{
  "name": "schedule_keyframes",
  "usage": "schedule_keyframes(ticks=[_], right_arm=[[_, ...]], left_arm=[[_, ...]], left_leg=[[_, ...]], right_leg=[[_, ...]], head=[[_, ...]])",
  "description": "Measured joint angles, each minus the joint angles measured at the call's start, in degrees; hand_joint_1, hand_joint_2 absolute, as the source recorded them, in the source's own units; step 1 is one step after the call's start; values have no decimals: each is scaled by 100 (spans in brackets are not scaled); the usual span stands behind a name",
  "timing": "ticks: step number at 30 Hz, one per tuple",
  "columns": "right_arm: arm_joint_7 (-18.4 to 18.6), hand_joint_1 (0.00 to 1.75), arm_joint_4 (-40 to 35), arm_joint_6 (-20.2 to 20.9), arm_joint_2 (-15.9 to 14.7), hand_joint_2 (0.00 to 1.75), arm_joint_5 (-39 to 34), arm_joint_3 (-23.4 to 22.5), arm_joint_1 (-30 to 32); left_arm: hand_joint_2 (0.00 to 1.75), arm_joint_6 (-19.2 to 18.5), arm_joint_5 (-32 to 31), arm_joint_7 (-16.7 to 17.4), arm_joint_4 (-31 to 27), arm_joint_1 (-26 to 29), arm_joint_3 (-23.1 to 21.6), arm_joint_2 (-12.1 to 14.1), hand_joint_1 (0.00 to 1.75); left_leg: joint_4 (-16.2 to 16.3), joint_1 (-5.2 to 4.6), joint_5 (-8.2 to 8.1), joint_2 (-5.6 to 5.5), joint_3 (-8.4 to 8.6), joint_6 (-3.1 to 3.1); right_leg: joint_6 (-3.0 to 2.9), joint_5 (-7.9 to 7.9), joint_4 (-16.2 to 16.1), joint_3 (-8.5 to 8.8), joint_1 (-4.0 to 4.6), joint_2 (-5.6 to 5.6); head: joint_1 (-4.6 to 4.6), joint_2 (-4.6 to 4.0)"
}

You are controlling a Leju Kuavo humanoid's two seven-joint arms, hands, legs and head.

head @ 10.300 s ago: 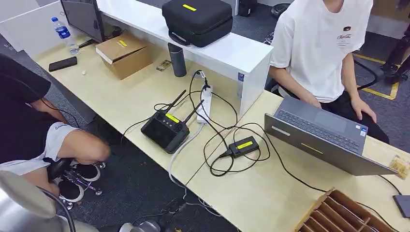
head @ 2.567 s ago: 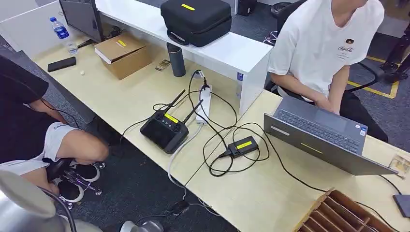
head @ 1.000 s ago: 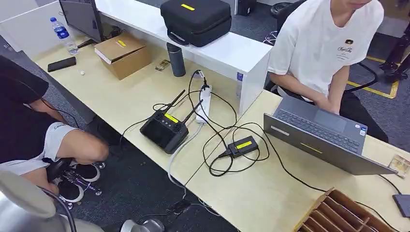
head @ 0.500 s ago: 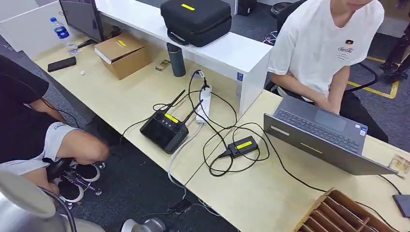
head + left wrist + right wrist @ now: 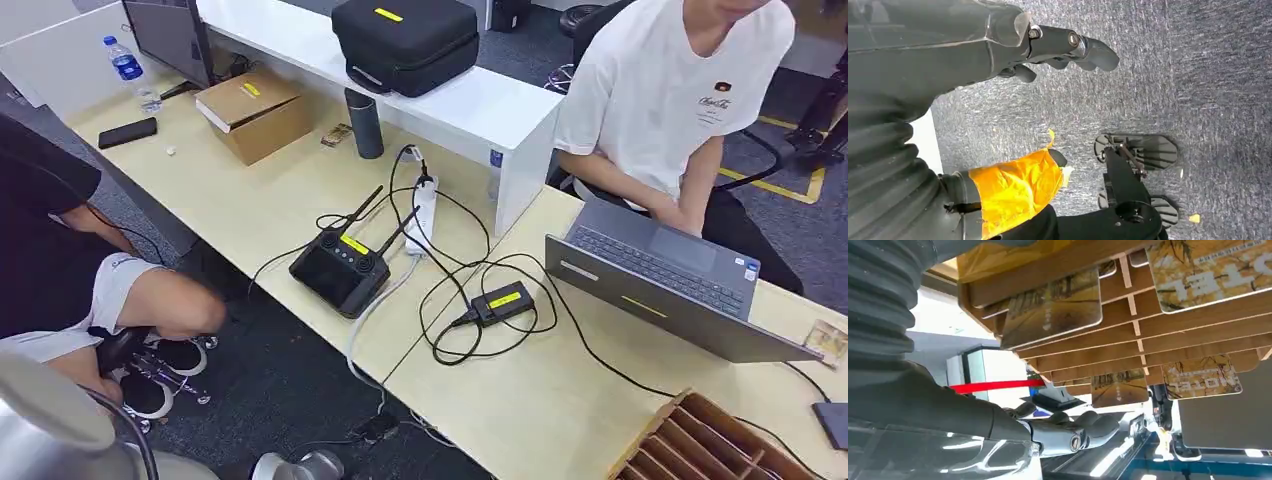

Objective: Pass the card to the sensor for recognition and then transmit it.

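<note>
— Hardly anything on the desk has shifted. The person (image 5: 680, 90) in the white shirt has leaned in over the laptop (image 5: 660, 280) since the earliest look, and both my hands hang where they were.

— Where is the card?

— The nearest card (image 5: 1053, 305) stands in a slot of the wooden rack (image 5: 1128, 340), close in front of my right hand (image 5: 1063, 427) and not touching it. More cards sit in slots farther from my fingers. From my head, the rack (image 5: 720, 440) is at the near corner of the desk on my right-hand side.

— What does it look like?

— Thin and flat, with rounded corners and a yellow-brown print of an autumn tree avenue. One neighbour carries pale lettering.

— How will it handle?

— I judge it light, stiff and glossy, so it could slip. Only the part standing out of the slot is free. I would pinch that edge on both flat faces and draw it out along the slot.

— And your hands?

— The right one holds nothing, fingers loosely extended. My left hand (image 5: 1058, 50) is empty too, thumb well apart from the fingers, hanging over grey carpet (image 5: 1198, 75).

— The sensor?

— Probably the flat dark device on the desk by the rack, at the right edge of my head view.
</note>
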Motion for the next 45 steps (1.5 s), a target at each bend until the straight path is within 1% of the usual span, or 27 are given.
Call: schedule_keyframes(ticks=[1,2,10,32,37,41,45], right_arm=[[0,0,9,0,0,175,-2,0,-14],[0,173,17,0,0,175,-15,0,-23],[-96,175,52,0,0,175,-186,-2,-39],[-192,175,98,0,2,175,-221,-6,-72],[-214,175,105,0,17,175,-219,-24,-70],[-288,175,105,0,48,175,-231,-63,-70],[-437,175,103,0,101,175,-343,-116,-86]], left_arm=[[175,0,0,4,0,-2,0,0,0],[175,0,0,9,0,-3,0,0,0],[175,-2,0,24,0,-14,0,0,0],[175,0,-46,17,0,-21,0,-4,0],[175,275,-142,50,0,-42,0,-4,0],[175,260,-146,79,0,-50,0,4,0],[175,258,-168,85,0,-50,0,4,0]], left_leg=[[0,0,0,0,0,0],[0,0,0,0,0,0],[0,0,0,0,0,0],[0,0,0,1,1,0],[0,0,0,1,1,0],[0,0,0,1,1,0],[0,0,0,1,0,0]], right_leg=[[0,0,0,0,0,0],[0,0,0,0,0,0],[0,0,0,0,0,0],[-2,-1,0,0,0,1],[-2,-1,0,0,0,1],[-2,-1,1,0,0,1],[-2,-2,1,0,0,1]], head=[[0,0],[0,0],[2,0],[2,0],[0,0],[0,0],[2,0]])
